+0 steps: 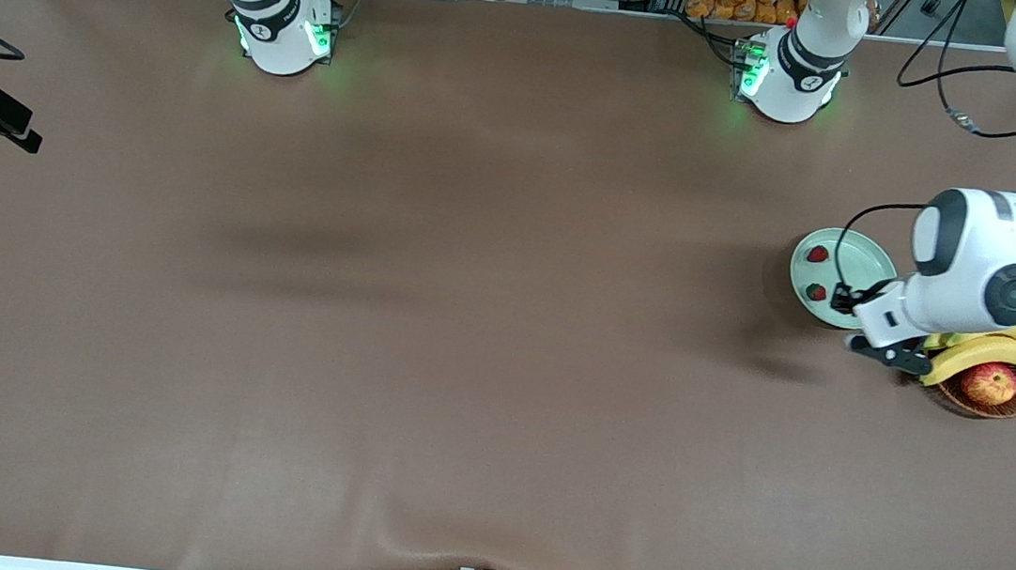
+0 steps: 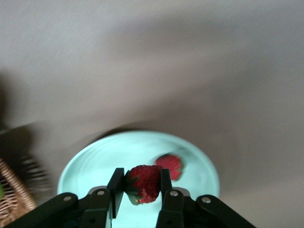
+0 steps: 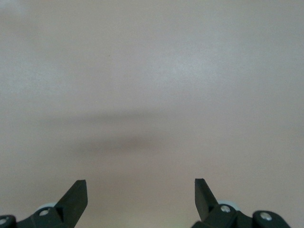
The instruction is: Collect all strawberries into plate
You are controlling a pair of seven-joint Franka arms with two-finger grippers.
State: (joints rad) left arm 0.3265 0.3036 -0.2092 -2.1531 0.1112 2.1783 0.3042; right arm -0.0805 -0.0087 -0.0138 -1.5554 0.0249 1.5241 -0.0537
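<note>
A wide brown table (image 1: 462, 365) fills the scene, bare across most of its middle, with both arm bases along its top edge.

We start at the left gripper (image 2: 141, 184), up in the air over the plate's edge toward the basket. Its fingers (image 2: 115, 186) are closed narrowly on one strawberry (image 2: 144, 183), the red berry pinched between the pads with its leafy top showing low at one side. Directly below and ahead lies the plate (image 1: 859, 251), pale mint green, at the left arm's end of the table. We see two more strawberries on it: one (image 1: 817, 254) farther from the front camera, the other (image 1: 816, 292) nearer.

We judge the held berry sits just off the plate's middle, so release needs a small shift toward open dish.

Just beside the plate, nearer the camera, a wicker basket (image 1: 1015, 403) holds bananas (image 1: 982, 352) and an apple (image 1: 990, 383), a tight edge there.

The right gripper (image 3: 141, 192) waits over bare table, fingers spread wide, holding nothing.
</note>
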